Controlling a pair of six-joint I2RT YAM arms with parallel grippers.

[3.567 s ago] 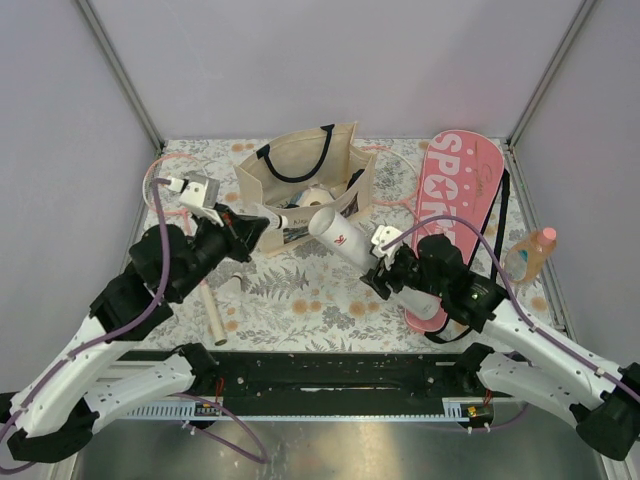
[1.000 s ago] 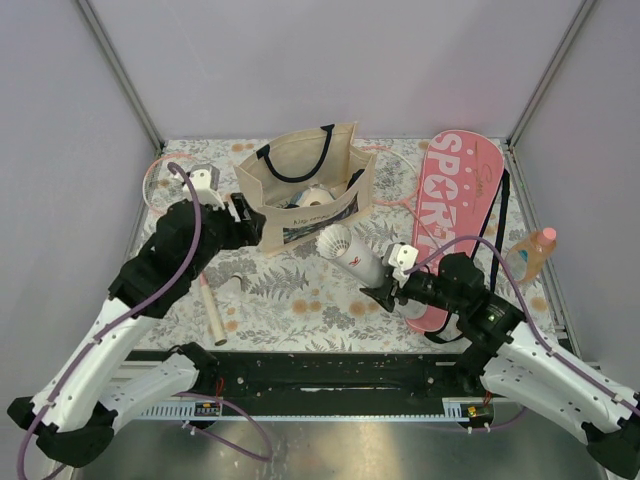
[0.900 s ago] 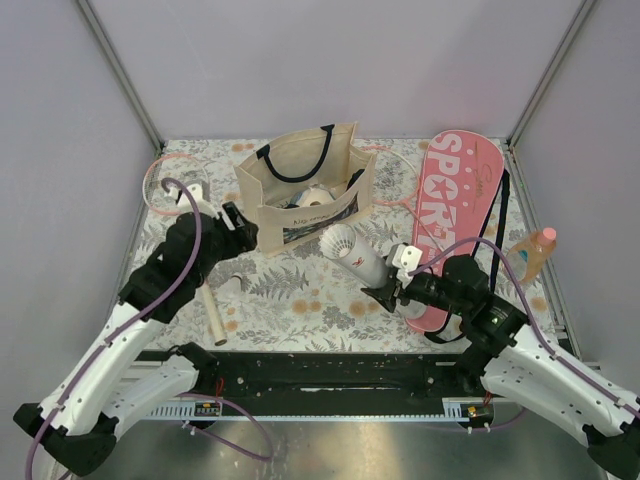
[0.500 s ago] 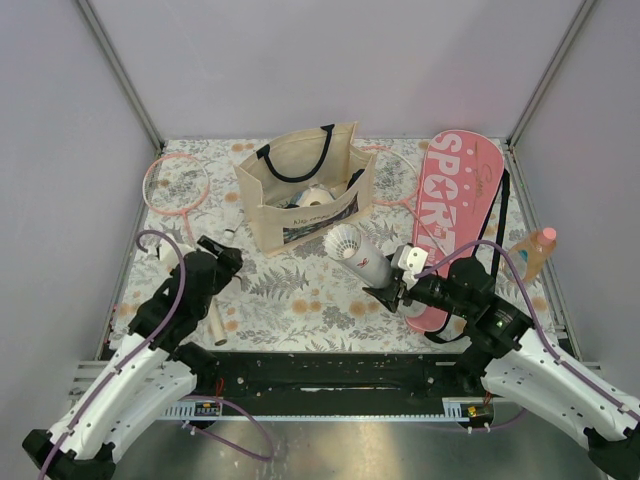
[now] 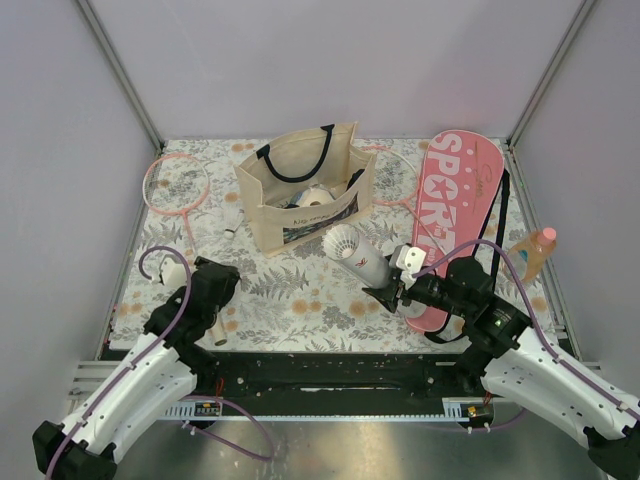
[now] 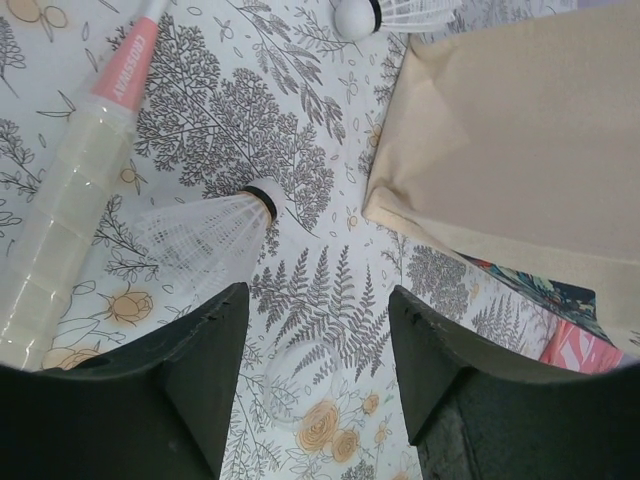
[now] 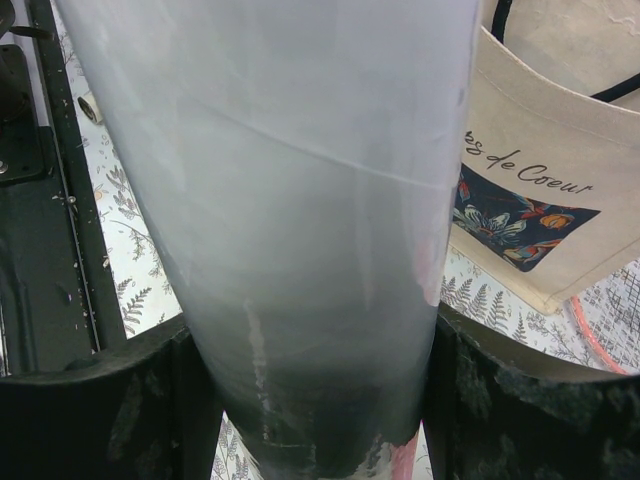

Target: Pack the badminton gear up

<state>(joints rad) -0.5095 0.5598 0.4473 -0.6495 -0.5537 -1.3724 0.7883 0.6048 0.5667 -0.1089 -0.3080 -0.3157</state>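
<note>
Now at the table: tube in the right gripper, left gripper empty

Nearest the arm bases, the left gripper (image 6: 318,300) hangs low over the floral tablecloth (image 6: 330,250). Its jaws are partly spread with nothing between them. Just beyond its fingertips a white shuttlecock (image 6: 215,228) lies on its side on the cloth, cork end pointing away from the gripper. Just beside it lies the white handle of the first racket (image 6: 60,230), which ends in a pink collar.

On the other side, the right gripper (image 5: 392,290) is closed on the lower end of the long white tube (image 5: 362,260), both fingers pressed against its wall. The tube is off the cloth and tilts up toward the bag, with what looks like feathers at its far, open end.

Farther out, a beige tote bag (image 5: 300,200) stands upright in the middle, mouth open. A second shuttlecock (image 6: 390,12) lies on the cloth near the bag's corner. The first racket's pink head lies left of the bag. The second racket (image 5: 395,175) lies behind and right of it, partly hidden. Along the right side lies the pink "SPORT" cover (image 5: 460,190) with its black strap, and near it a small clear bottle (image 5: 535,252).
</note>
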